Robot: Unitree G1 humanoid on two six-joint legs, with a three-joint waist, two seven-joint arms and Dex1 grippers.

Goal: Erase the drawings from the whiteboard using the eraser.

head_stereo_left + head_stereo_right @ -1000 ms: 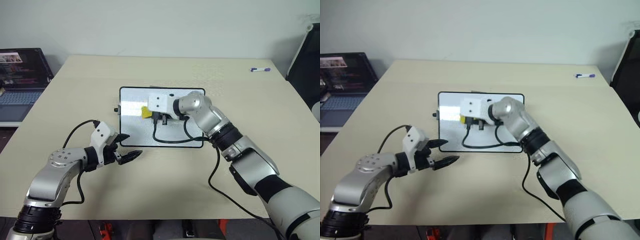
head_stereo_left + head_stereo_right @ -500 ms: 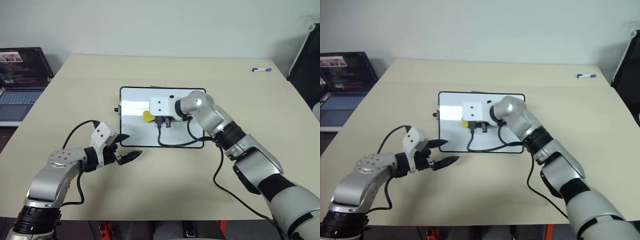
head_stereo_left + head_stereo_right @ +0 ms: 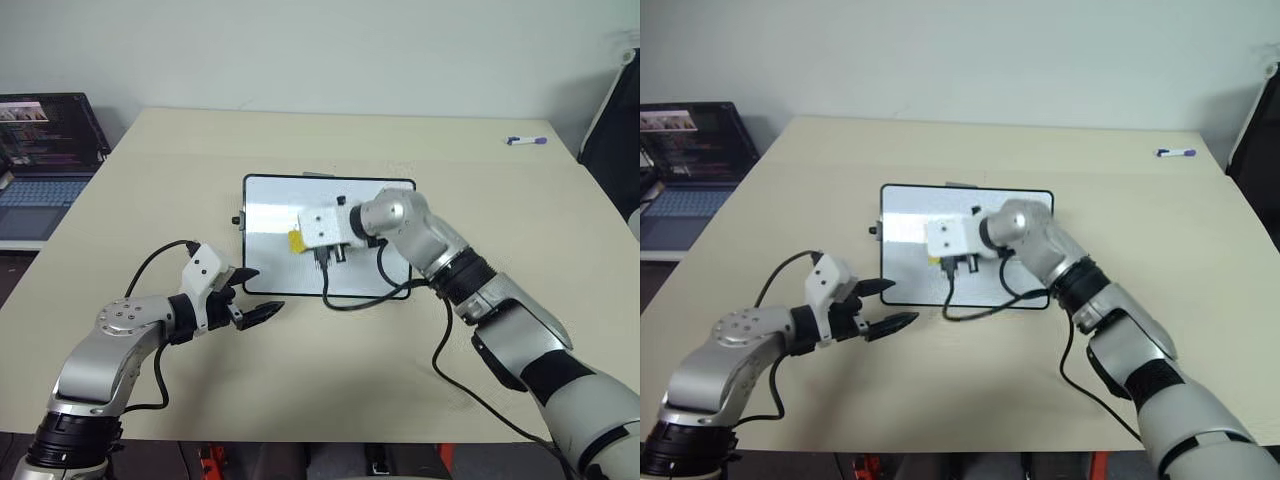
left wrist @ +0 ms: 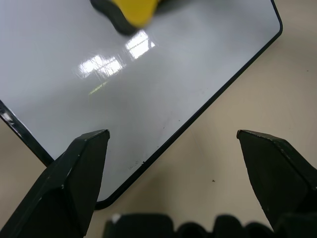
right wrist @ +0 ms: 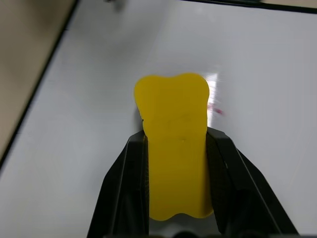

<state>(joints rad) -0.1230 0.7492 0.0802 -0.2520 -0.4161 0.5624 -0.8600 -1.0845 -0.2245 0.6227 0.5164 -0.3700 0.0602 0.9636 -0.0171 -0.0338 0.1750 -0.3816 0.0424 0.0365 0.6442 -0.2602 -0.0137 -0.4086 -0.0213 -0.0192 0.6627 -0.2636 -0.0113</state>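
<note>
The whiteboard (image 3: 270, 215) lies flat in the middle of the table, black-framed and glossy. My right gripper (image 3: 308, 238) reaches over it from the right and is shut on the yellow eraser (image 3: 297, 241), which sits low over the board's left-middle area. In the right wrist view the eraser (image 5: 176, 158) is clamped between both black fingers (image 5: 130, 168), and a small reddish smear of the drawings (image 5: 216, 110) shows just beside it. My left gripper (image 3: 268, 290) hovers open over the table just off the board's near left corner (image 4: 106, 201), holding nothing.
A black cable (image 3: 360, 298) from my right wrist loops over the board's near edge. An open laptop (image 3: 45, 140) stands on a side surface at the left. A white-and-purple marker pen (image 3: 524, 140) lies at the table's far right. A dark object (image 3: 610, 130) stands beyond the right edge.
My right gripper has drawn the eraser a little toward the board's near side and rolled at the wrist. The left arm has stayed still.
</note>
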